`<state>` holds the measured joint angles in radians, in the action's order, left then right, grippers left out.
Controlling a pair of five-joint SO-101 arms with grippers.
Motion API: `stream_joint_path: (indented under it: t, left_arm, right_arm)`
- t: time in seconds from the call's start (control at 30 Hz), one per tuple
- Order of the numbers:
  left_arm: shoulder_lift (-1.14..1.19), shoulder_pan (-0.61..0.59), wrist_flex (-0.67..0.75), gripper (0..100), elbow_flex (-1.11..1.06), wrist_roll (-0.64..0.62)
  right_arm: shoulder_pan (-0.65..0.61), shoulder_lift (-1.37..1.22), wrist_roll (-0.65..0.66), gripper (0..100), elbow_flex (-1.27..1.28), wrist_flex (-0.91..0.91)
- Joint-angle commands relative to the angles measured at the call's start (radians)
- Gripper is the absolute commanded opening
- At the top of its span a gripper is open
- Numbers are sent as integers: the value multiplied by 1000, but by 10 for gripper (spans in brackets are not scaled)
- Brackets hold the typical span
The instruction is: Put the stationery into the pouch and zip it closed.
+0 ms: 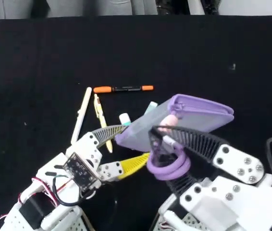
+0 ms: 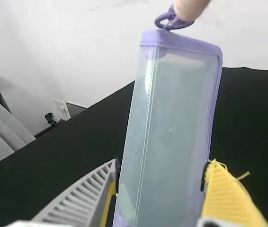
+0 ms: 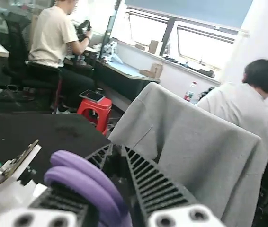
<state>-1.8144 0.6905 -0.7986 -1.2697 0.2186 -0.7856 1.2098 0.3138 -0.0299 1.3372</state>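
The translucent purple pouch (image 1: 189, 118) is held up off the black table (image 1: 40, 57). My left gripper (image 1: 126, 147) is shut on one end of it, and the pouch (image 2: 172, 137) stands between the grey finger (image 2: 84, 198) and the yellow finger (image 2: 226, 196). My right gripper (image 1: 156, 137) has its black fingers (image 3: 138, 172) pressed together at the pouch's zip side, by a pink charm (image 1: 167, 122). The pouch's purple loop (image 1: 167, 166) hangs around that gripper. On the table lie an orange marker (image 1: 123, 89), a cream pen (image 1: 81, 115) and a yellow pen (image 1: 100, 115).
A small white and teal item (image 1: 125, 118) and a teal piece (image 1: 151, 106) lie at the pouch's far edge, partly hidden by it. A black cable (image 1: 270, 151) curls at the right edge. A grey-draped chair (image 3: 195, 142) stands beyond the table.
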Motion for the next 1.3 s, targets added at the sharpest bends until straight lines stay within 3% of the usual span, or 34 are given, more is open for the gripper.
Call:
stream_joint_path:
  t: [0.0, 0.3, 0.43, 0.73, 0.9, 1.1, 1.27]
  left_arm:
    - [-5, 10, 51, 296, 5, -2]
    - [5, 10, 252, 296, -88, 5]
    - [6, 10, 284, 296, -142, 83]
    - [5, 77, 290, 296, -168, 91]
    - [35, 70, 391, 295, -188, 91]
    - [302, 70, 571, 239, -104, 186]
    - [663, 76, 574, 217, 120, 210]
  right_arm:
    - [-83, 12, 46, 11, 30, -5]
    - [-169, 53, 72, 11, 81, -3]
    - [-249, 108, 95, 11, 125, -3]
    - [-414, 133, 158, 11, 200, 5]
    - [-445, 133, 178, 11, 217, 5]
    - [-456, 133, 192, 11, 232, 6]
    - [-456, 137, 192, 11, 232, 6]
